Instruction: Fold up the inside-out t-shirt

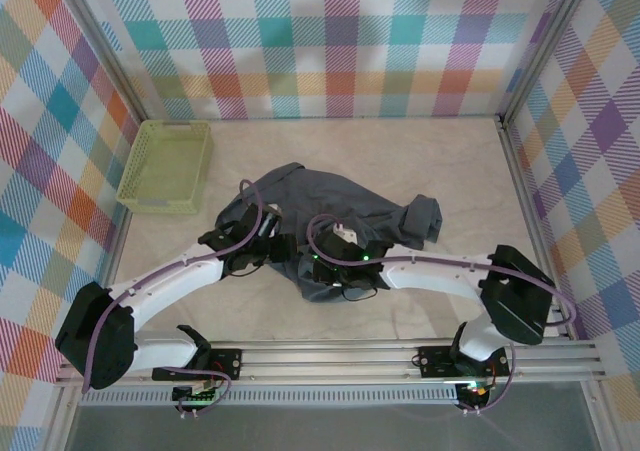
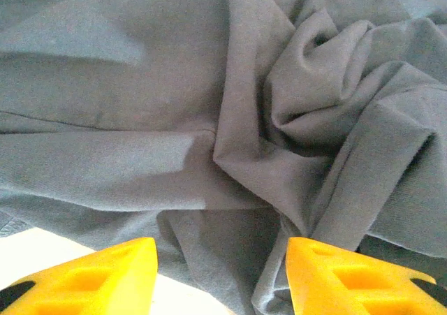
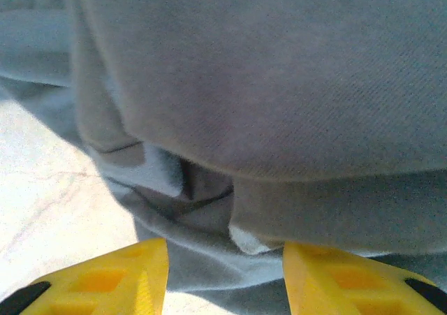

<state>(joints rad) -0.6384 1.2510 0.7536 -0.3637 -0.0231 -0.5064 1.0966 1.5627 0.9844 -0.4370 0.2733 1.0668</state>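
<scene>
The inside-out t-shirt (image 1: 335, 206) lies crumpled in the middle of the table (image 1: 440, 161). My left gripper (image 2: 220, 276) and right gripper (image 3: 225, 276) both sit at its near edge, fingers apart, holding nothing. I should pinch a single hem layer, then spread it. The bunched folds hide the collar.

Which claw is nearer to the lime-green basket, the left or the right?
Left. The left claw is over the left side of the t-shirt, closer to the basket at the far left; the right claw is further right, by the near edge.
</scene>
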